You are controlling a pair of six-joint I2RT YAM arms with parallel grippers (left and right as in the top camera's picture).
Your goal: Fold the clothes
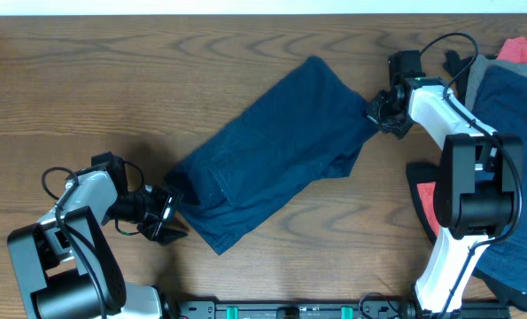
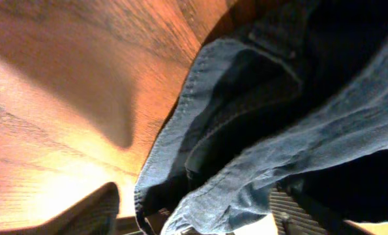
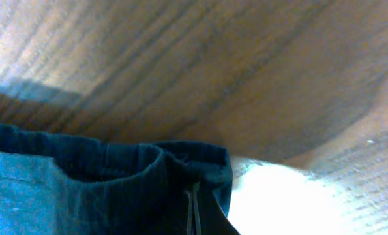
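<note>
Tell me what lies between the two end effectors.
Overhead view: only the navy garment, reaching from the left end effector to the right end effector.

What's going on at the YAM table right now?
Both arms are on one navy garment, spread diagonally across the table. The left gripper is open at its near end; the right gripper grips the far corner. It lies mostly flat, not yet folded. More clothes sit in a pile at the right edge.
</note>
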